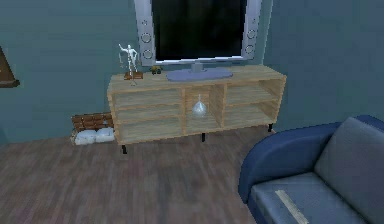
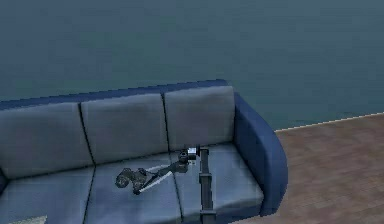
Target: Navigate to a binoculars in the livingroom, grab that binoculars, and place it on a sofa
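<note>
A light wooden shelf unit (image 1: 160, 95) stands against the blue-green wall (image 1: 60, 60). On its top, in the middle, sits a television (image 1: 198, 28) on a grey foot, with a tall grey speaker (image 1: 146, 38) at either side. A small white statue (image 1: 128, 60) stands near the unit's left end. A pale small thing (image 1: 202, 107) lies in its middle compartment. A low stack of pale and brown things (image 1: 92, 130) rests on the wooden floor (image 1: 150, 185), just left of the unit. A blue sofa (image 1: 320, 165) is in front of the unit's right end.

Television (image 1: 200, 30) cut by top edge; sofa (image 2: 120, 130) cut left and below. Dark blob (image 2: 128, 180) at jaws unidentifiable (held or resting on seat, cannot tell).
</note>
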You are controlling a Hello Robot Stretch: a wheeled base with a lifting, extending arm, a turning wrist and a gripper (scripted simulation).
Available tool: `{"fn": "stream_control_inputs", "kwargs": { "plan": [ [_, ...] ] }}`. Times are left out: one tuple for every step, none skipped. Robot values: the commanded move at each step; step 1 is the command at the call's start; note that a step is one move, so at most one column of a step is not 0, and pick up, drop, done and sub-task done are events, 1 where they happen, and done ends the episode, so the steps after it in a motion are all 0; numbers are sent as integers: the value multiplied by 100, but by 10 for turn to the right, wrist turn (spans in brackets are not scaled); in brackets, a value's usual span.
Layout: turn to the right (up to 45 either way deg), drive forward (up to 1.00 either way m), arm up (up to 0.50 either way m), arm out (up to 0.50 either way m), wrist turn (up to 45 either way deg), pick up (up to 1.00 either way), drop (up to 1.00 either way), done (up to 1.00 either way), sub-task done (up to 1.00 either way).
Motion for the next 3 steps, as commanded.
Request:
{"fn": "stream_control_inputs", "kwargs": {
  "plan": [
    [0,0,0,0,0,0,100,0,0],
    [0,0,10,0,0,0,0,0,0],
    [0,0,0,-8,0,0,0,0,0]
  ]
}}
